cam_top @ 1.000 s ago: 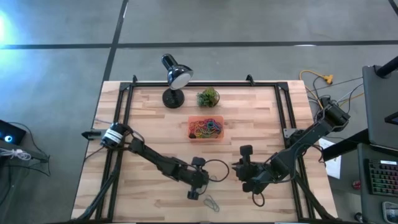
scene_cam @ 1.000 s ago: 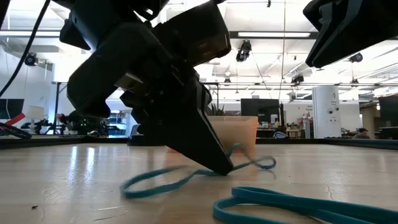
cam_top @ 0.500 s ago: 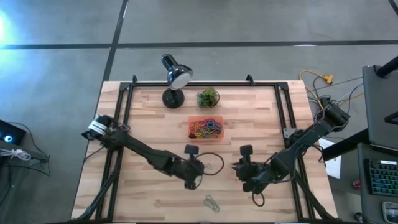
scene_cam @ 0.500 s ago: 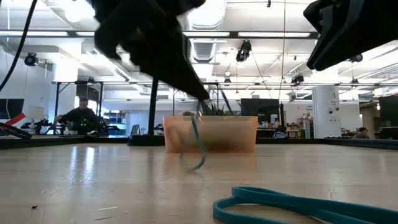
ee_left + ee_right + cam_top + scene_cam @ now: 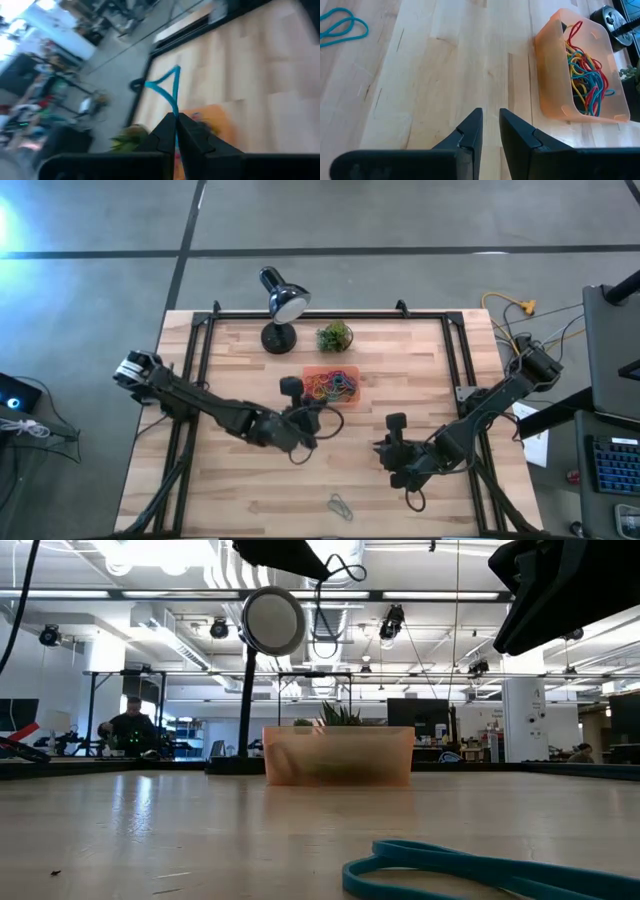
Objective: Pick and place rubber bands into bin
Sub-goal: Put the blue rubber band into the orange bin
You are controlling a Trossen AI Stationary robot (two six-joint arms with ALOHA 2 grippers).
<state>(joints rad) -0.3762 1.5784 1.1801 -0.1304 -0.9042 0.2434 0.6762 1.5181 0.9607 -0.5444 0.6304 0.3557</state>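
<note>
My left gripper (image 5: 308, 412) is raised just near of the bin (image 5: 358, 402) and is shut on a blue rubber band (image 5: 167, 87). In the low view the gripper (image 5: 315, 565) sits high above the table and the band (image 5: 322, 625) dangles beneath it. The orange translucent bin (image 5: 550, 75) rests on the table and holds several coloured rubber bands (image 5: 587, 82). Another blue rubber band (image 5: 341, 505) lies flat near the table's front edge. My right gripper (image 5: 490, 125) hovers right of centre, open by a narrow gap with nothing between its fingers. My left gripper pinches the blue band near the middle of its loop (image 5: 174, 109) between its two fingertips. Part of the loop reaches out past the fingers. The fingers point toward the bin, only slightly downward. The band is lifted clear of the table and hangs slack.
A black desk lamp (image 5: 280, 305) and a green plant ball (image 5: 335, 335) stand behind the bin. Black metal frame rails (image 5: 205, 350) run along the table's left, right and far sides. Bare wood lies between the bin and the front edge.
My left gripper has risen from the table near the front edge and moved toward the bin. It has tipped from pointing steeply down to nearly level. The blue band it holds was dragging on the table and now hangs clear.
</note>
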